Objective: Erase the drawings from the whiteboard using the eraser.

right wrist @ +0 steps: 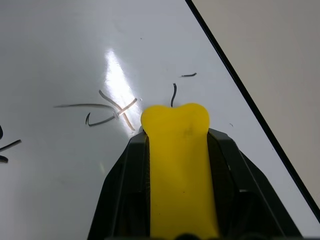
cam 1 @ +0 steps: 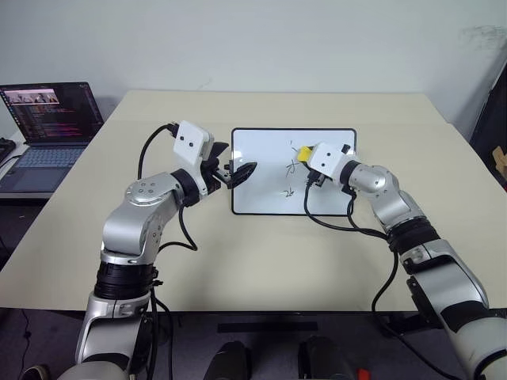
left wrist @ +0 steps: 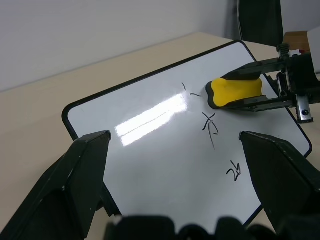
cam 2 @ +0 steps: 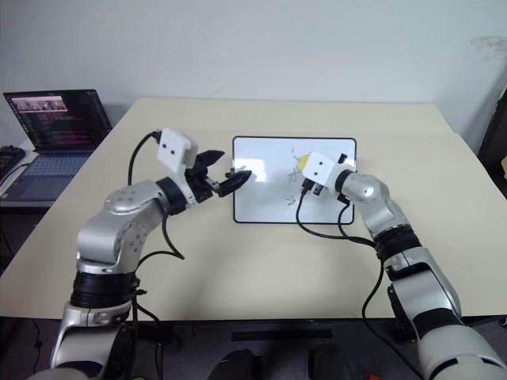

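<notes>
I see the whiteboard [cam 1: 269, 190] lying flat in the middle of the tan tabletop [cam 1: 238, 261]. My right tool [right wrist: 175, 125] is squeezed tight on the eraser [right wrist: 176, 150], with one black finger on each side of the yellow block. The rounded yellow end sticks out past the fingers and sits over the far right part of the board, close to the top mark.

The drawings [left wrist: 210, 125] are thin black scribbles in a line down the middle of the board. The top one is just a few small strokes right beside the eraser's tip, and it looks partly wiped, though I can't be sure from here. The middle one looks like a crossed squiggle, and the lowest one [left wrist: 235, 172] sits nearer to the board's near edge.

My left tool [left wrist: 175, 150] is wide open and holds nothing. It hangs above the left edge of the board, pointing across it toward the eraser.

An open laptop [cam 1: 47, 131] sits on a lower desk off to the left, well apart from the board.
</notes>
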